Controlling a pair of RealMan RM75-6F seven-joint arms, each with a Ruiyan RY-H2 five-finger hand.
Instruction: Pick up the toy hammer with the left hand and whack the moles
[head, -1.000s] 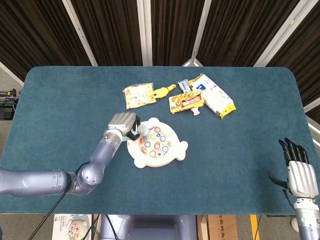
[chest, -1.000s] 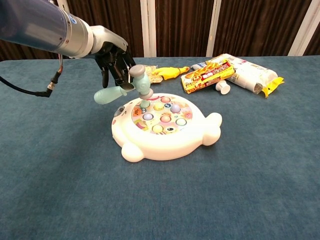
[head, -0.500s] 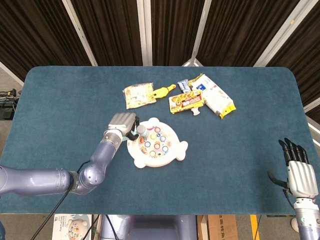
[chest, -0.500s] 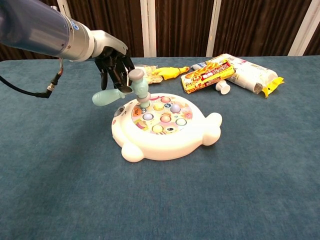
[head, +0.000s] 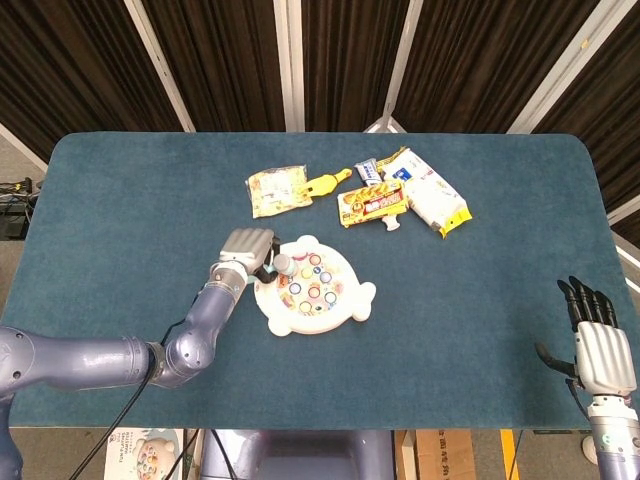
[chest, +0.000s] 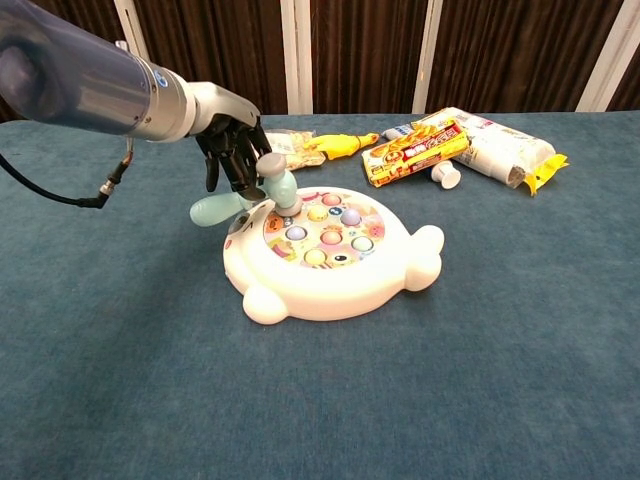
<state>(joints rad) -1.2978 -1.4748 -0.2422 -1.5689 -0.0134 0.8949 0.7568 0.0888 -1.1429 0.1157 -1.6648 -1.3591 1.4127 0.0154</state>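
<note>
My left hand (chest: 230, 160) (head: 247, 248) grips the toy hammer (chest: 250, 195) by its pale teal handle. The grey hammer head (chest: 278, 182) (head: 283, 264) is down on the back left corner of the mole board (chest: 330, 270) (head: 315, 288), touching a mole there. The board is a white animal-shaped toy with several coloured moles on top, standing in the middle of the table. My right hand (head: 600, 345) hovers at the table's near right edge, fingers straight and apart, holding nothing; the chest view does not show it.
Snack packets lie behind the board: a yellow bag (head: 277, 189) with a yellow toy (head: 327, 183), a red-yellow pack (head: 372, 203) (chest: 415, 150) and a white pack (head: 432, 190) (chest: 500, 145). The blue cloth table (head: 120, 230) spreads to both sides.
The left hand has dropped and brought the hammer head down onto the board's back left mole. The right hand has stayed still.
</note>
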